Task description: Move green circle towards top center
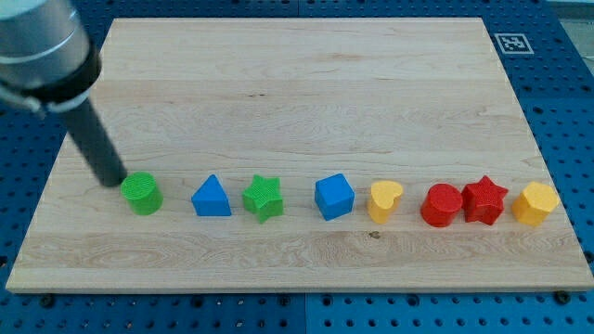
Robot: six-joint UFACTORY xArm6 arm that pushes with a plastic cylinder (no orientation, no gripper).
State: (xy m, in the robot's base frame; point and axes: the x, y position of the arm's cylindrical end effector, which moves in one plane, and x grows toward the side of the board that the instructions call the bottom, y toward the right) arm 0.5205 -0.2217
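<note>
The green circle (141,193) lies on the wooden board (297,93) at the view's lower left, the leftmost block of a row. My tip (112,179) is just to the upper left of the green circle, touching or almost touching its edge. The dark rod rises from there toward the view's top left corner.
To the right of the green circle a row runs across the board: a blue triangle (212,197), a green star (264,198), a blue cube (333,197), a yellow heart (384,200), a red cylinder (442,205), a red star (484,199), a yellow hexagon (535,203).
</note>
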